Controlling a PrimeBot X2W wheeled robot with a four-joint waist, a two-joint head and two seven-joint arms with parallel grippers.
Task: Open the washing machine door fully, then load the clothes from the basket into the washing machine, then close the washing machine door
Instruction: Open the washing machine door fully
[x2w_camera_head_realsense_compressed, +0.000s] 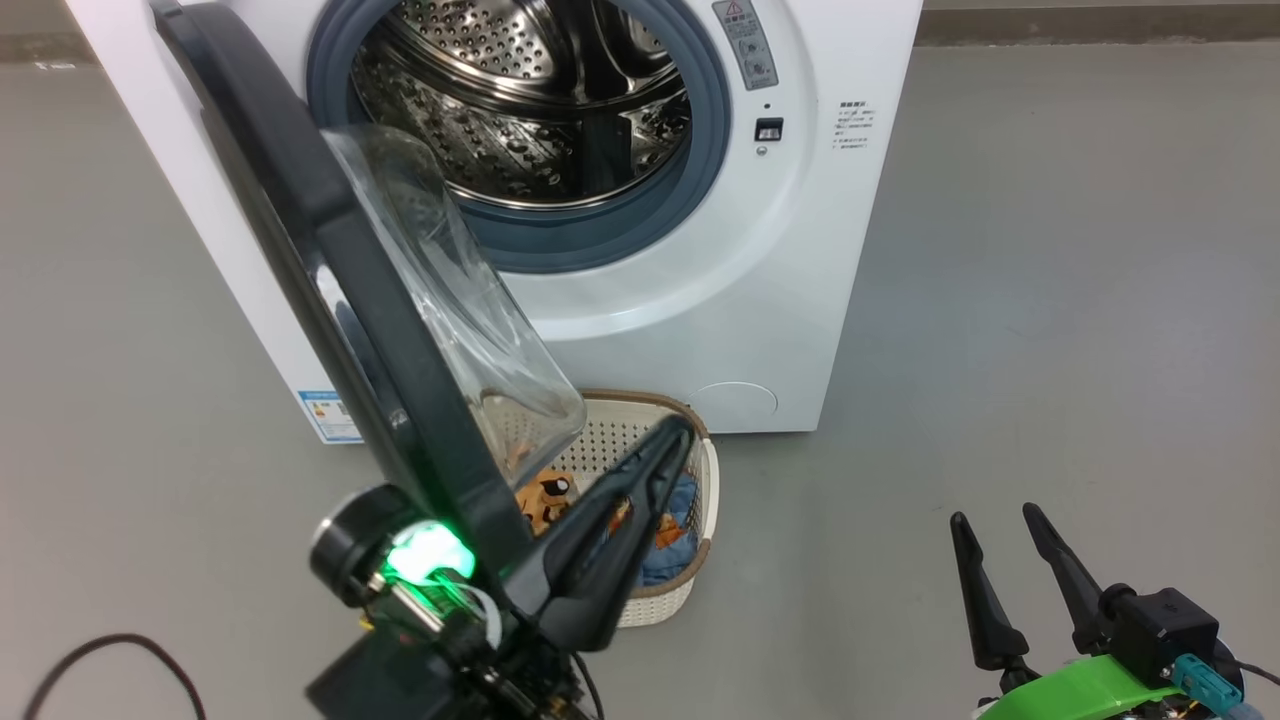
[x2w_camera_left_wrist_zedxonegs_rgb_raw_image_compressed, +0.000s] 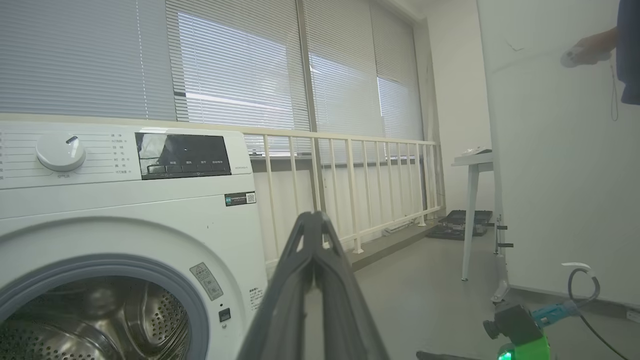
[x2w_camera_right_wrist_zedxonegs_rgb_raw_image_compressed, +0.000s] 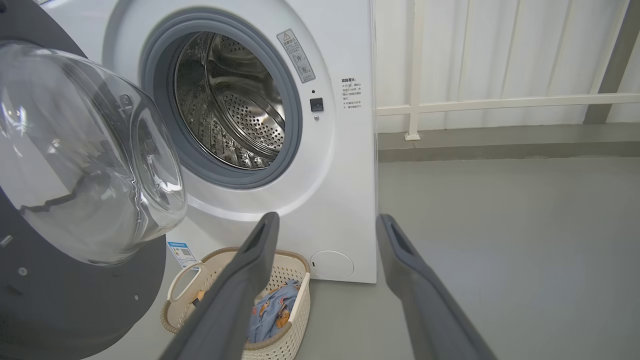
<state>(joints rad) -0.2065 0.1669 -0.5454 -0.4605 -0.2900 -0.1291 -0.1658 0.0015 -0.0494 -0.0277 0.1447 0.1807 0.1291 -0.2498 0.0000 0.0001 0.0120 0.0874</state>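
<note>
A black cable (x2w_camera_head_realsense_compressed: 125, 637) loops on the grey floor (x2w_camera_head_realsense_compressed: 1050, 300) at the head view's lower left, while the left wrist view has blinds (x2w_camera_left_wrist_zedxonegs_rgb_raw_image_compressed: 225, 65) behind a cream railing (x2w_camera_left_wrist_zedxonegs_rgb_raw_image_compressed: 350, 190) and a black case (x2w_camera_left_wrist_zedxonegs_rgb_raw_image_compressed: 457, 222) at right centre.

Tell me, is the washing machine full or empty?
Empty, as far as the pictures show: the drum is bare shiny steel, and the clothes lie in the basket.
</note>
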